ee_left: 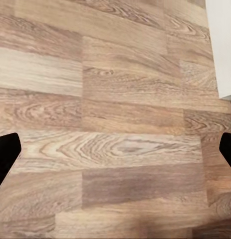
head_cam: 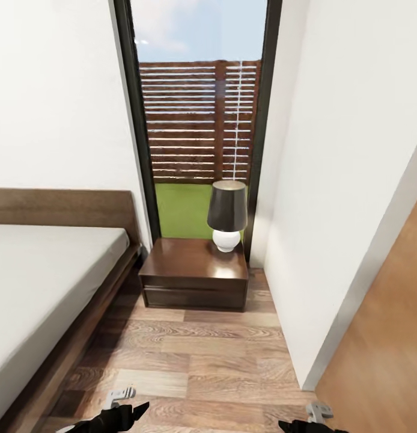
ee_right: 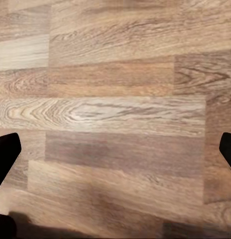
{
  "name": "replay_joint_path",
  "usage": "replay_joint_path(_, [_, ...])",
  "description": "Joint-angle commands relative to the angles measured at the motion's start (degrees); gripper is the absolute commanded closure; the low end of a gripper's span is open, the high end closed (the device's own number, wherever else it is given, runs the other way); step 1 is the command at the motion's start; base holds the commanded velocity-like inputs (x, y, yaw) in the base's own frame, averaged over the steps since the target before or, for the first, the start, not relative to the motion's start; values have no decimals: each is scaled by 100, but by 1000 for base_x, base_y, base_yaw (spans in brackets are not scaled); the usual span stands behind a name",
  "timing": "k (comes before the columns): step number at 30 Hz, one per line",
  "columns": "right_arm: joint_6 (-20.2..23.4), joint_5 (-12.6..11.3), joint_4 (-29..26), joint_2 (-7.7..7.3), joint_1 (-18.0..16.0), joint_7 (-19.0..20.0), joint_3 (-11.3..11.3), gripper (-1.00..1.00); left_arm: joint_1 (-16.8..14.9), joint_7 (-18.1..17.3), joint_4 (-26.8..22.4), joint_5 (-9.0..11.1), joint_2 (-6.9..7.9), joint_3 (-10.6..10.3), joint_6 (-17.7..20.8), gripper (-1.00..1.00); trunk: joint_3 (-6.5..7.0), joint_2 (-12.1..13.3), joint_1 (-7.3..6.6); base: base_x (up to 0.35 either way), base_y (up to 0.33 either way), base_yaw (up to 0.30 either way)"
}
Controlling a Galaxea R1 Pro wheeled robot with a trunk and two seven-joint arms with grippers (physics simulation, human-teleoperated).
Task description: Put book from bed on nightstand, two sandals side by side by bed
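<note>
The bed (head_cam: 46, 270) runs along the left in the head view, with a light-grey mattress on a dark wooden frame and a plain headboard. Beside its head stands a dark-brown nightstand (head_cam: 193, 273) with two drawer fronts, below a tall black-framed window. The book and the two sandals are out of view. My left gripper (head_cam: 121, 415) and right gripper (head_cam: 310, 423) hang low at the picture's bottom edge above the wood-plank floor. In the wrist views the left gripper (ee_left: 115, 154) and right gripper (ee_right: 115, 152) are open over bare planks, with nothing between the fingers.
A lamp (head_cam: 227, 215) with a white base and dark shade stands at the nightstand's back right. A white wall (head_cam: 328, 210) closes the right side, with an orange-brown door panel (head_cam: 389, 349) beyond its corner. A strip of floor (head_cam: 202, 355) lies between bed and wall.
</note>
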Motion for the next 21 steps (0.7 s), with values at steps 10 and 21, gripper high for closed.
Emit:
replay_joint_path(10, [-14, 20, 13, -3, -6, 17, -36, -100, -4, -9, 4, -61, 0, 37, -37, -100, -6, -2, 3, 326, 0, 0])
replay_joint_path(21, [-14, 20, 13, -3, -6, 17, -36, -100, -4, -9, 1, -61, -1, 37, -40, -100, -6, -2, 3, 310, 0, 146])
